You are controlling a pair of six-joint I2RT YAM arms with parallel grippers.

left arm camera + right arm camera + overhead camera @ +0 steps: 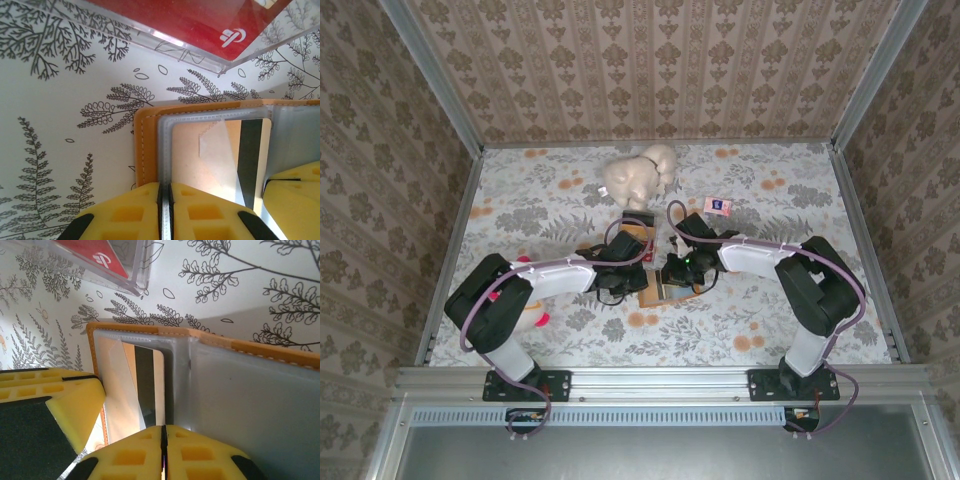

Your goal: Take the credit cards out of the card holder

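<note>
The card holder (141,150), a tan-orange wallet, lies open and flat on the fern-patterned table (770,320), at the centre where the two arms meet. Its grey-blue see-through pockets face up.

One credit card (200,165) sits inside a pocket, pale side up, with a black stripe down one side. A red card (200,17) with a pale logo rests just beyond the holder in a clear plastic tray (175,42), apart from the wallet.

The left tool (165,192) is slightly open over the edge of a pocket leaf, its yellow pads nearly touching with a small gap between them. The right tool (163,435) is slightly open the same way near the fold between the two halves. It is at the holder there, but whether the card's edge is caught between its pads cannot be told.

The step in hand looks like freeing the pocketed card — both tools are in place at the wallet, and neither clearly has the card itself.

- **Anchor:** one tool should pinch the pocket leaf, so the light wallet does not drag along.
- **Grip:** the other should take only the card's exposed edge. Pinching pocket and card together would lock the card in.
- **Pull:** draw it flat along the pocket, towards its open side, rather than lifting — the frames do not show which side that is.
- **Risk:** the thin plastic may buckle or cling.
</note>
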